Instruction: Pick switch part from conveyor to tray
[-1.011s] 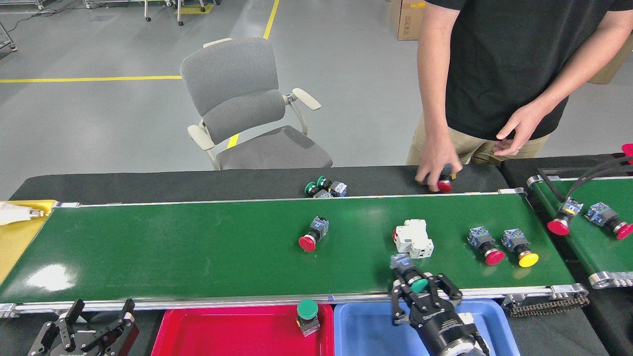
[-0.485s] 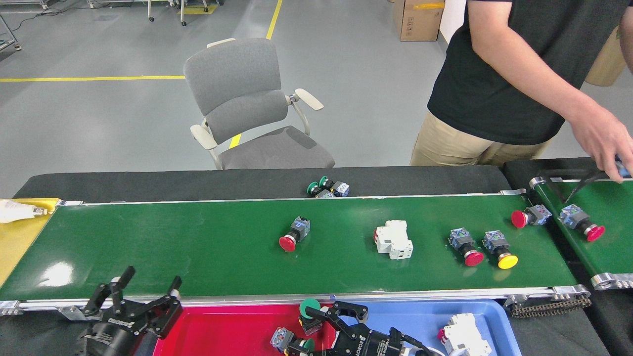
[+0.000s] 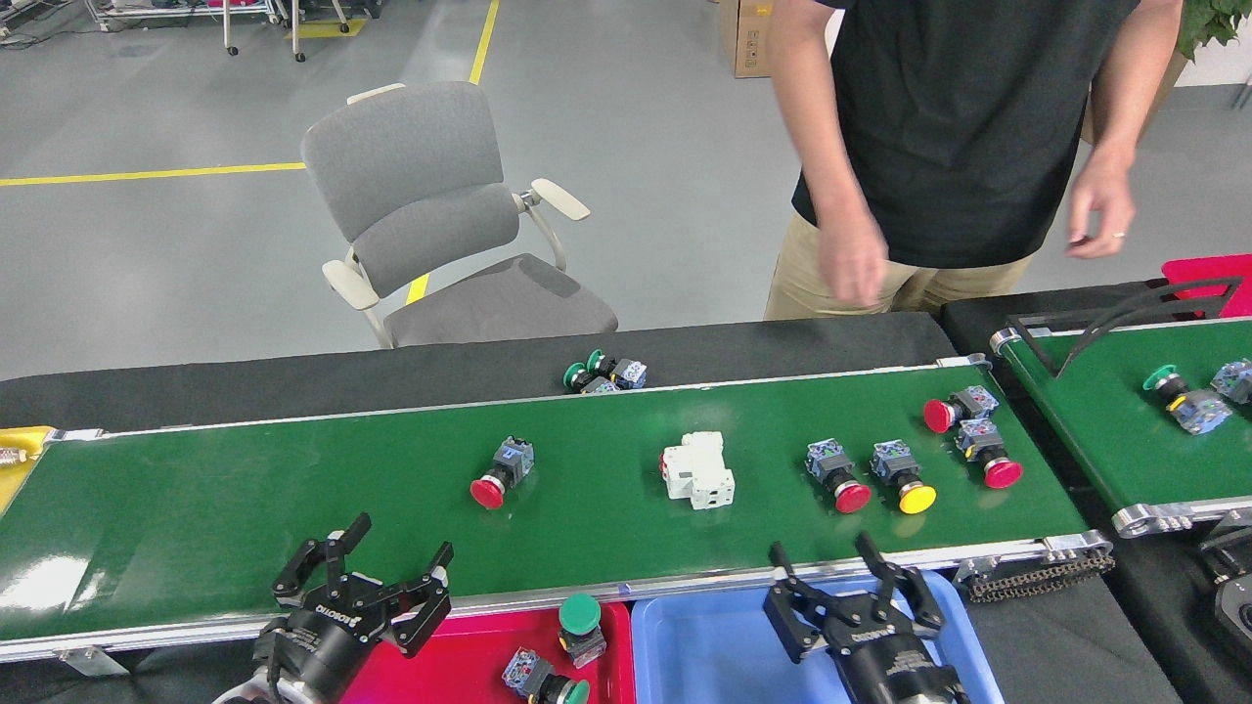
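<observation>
The conveyor (image 3: pixel 293 489) runs across the head view. On it lie a red-capped switch part (image 3: pixel 501 471), a white breaker (image 3: pixel 698 470), a red one (image 3: pixel 839 476) beside a yellow one (image 3: pixel 904 477), and two more red ones (image 3: pixel 959 408) (image 3: pixel 988 455). Below its front rail sit a red tray (image 3: pixel 460 655) and a blue tray (image 3: pixel 704 650). Two green-capped switch parts (image 3: pixel 580 626) (image 3: pixel 543 682) lie in the red tray. My left gripper (image 3: pixel 406 538) is open and empty at the front rail. My right gripper (image 3: pixel 822 552) is open and empty over the blue tray.
A shorter green belt (image 3: pixel 1095 420) at the right carries a green-capped switch (image 3: pixel 1179 396). A person (image 3: pixel 939 147) stands behind the table, hands lowered. Green switches (image 3: pixel 602 374) lie on the black table behind the belt. A grey chair (image 3: pixel 440 225) stands beyond.
My right gripper has let go of the green-capped switch part in the red tray and moved right, over the blue tray. My left gripper moved along the front rail. Parts drifted left on the belt.
</observation>
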